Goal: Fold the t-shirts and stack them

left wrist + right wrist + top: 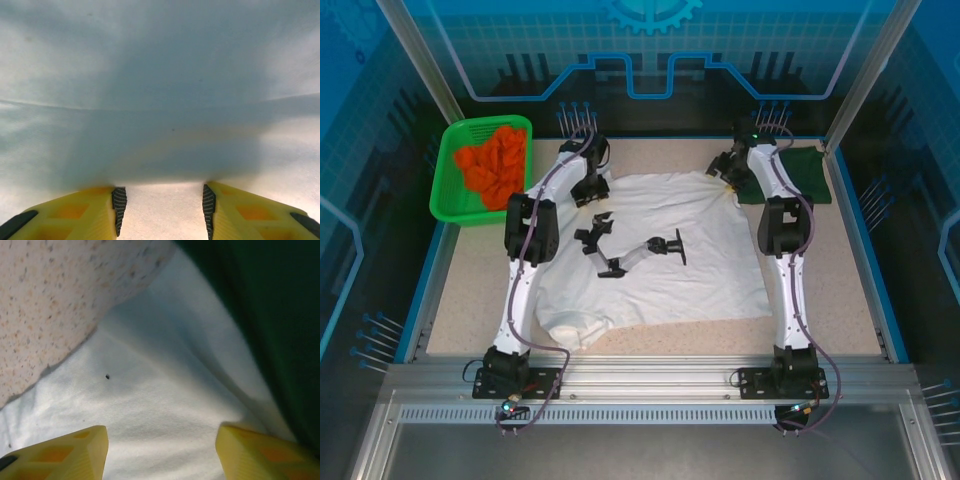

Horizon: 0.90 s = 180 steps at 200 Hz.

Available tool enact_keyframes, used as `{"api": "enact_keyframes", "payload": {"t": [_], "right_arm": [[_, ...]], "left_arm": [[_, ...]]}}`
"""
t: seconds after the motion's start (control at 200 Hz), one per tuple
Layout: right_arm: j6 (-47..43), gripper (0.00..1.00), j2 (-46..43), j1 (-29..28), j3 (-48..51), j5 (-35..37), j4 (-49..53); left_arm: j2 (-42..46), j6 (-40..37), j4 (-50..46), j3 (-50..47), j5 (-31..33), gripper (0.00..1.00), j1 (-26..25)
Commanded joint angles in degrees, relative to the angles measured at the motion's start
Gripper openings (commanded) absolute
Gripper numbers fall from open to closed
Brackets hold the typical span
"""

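The white t-shirt point(660, 270) lies spread mid-worktop point(840, 280), and with the left pincer point(592, 192) and right pincer point(725, 176) both part-open on its far edge, we reckon the right could easily snag the dark green t-shirt point(810, 165) just beyond.

The white t-shirt point(660, 270) is soft matt cloth, finely woven and lightly creased. The dark green t-shirt point(810, 175) is matt cloth too. The table point(470, 290) looks grainy and speckled beige. The basket point(445, 190) is glossy green plastic mesh. The left gripper point(162, 200) has matt yellow plastic fingers point(75, 215) with ribbed black pads point(119, 205). The near rail point(650, 375) is brushed metal.
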<state>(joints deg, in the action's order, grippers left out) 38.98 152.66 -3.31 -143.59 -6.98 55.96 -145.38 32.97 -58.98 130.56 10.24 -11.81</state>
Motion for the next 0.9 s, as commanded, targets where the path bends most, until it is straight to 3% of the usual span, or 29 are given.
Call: {"api": "enact_keyframes", "payload": {"t": [0.0,0.105,0.27,0.49,0.595,0.69,0.895], "right_arm": [[0.61,0.62,4.38,2.5,0.26,1.24,2.89],[1.3,0.64,4.55,2.87,-0.82,-0.2,1.86],[3.81,0.69,3.52,2.06,-3.59,-8.91,-1.79],[4.34,0.76,-5.75,-0.22,1.41,-12.29,-3.76],[1.61,0.77,-15.63,-1.08,13.93,-10.06,-5.45],[-1.23,0.78,-28.89,-1.83,31.46,-6.03,-8.89],[-1.31,0.78,-56.1,-1.0,67.75,2.17,-12.42]], "left_arm": [[-4.72,-0.67,-2.37,2.95,-0.93,0.47,2.56],[-6.22,-1.89,-1.73,6.8,-3.37,0.54,3.61],[-1.37,-3.15,-2.81,9.24,-1.41,0.82,4.84],[6.61,-2.84,-3.22,2.35,-5.35,0.86,8.91],[12.42,-5.32,-1.96,-2.89,-6.19,0.92,8.91],[19.35,-4.59,-1.27,-9.99,-7.68,0.93,8.78],[42.59,0.62,4.77,-40.9,-11.3,0.9,5.71]]}}
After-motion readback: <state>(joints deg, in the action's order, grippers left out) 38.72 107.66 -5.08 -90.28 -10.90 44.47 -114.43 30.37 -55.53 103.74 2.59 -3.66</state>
